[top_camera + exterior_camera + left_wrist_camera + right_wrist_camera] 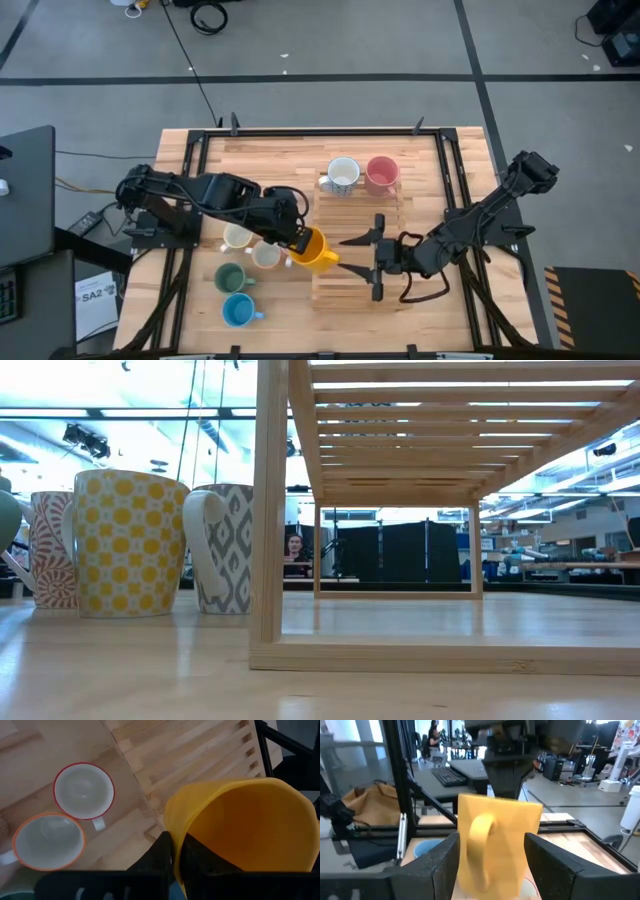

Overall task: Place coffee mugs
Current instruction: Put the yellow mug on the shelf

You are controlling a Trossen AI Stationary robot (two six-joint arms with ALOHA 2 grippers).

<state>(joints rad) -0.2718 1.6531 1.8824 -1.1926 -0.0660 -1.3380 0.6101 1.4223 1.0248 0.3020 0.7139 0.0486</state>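
Note:
An orange-yellow mug (314, 250) hangs over the near left edge of the slatted wooden rack (360, 215), with my left gripper (296, 240) shut on its rim. Its handle (481, 845) points toward my right gripper (352, 256). That gripper lies level over the rack, open, one finger on either side of the mug and just short of it. A white mug (343, 175) and a pink mug (381, 173) stand on the rack's far end. Three cream mugs (237, 236) (266, 255), a green mug (231, 277) and a blue mug (238, 311) stand on the table to the left. My left gripper pinches the mug's wall at the rim (176, 845), opposite the handle, with one finger (195, 852) inside the cup and the other (162, 851) outside. The fingers slant down from the table's left. The mug hangs below them, lifted clear and a little tilted.
In the low view, three patterned mugs (130, 540) stand left of the rack's leg (270, 510). Black frame rails (445, 170) run along the table's sides. Bare slats lie in the rack's middle (360, 215).

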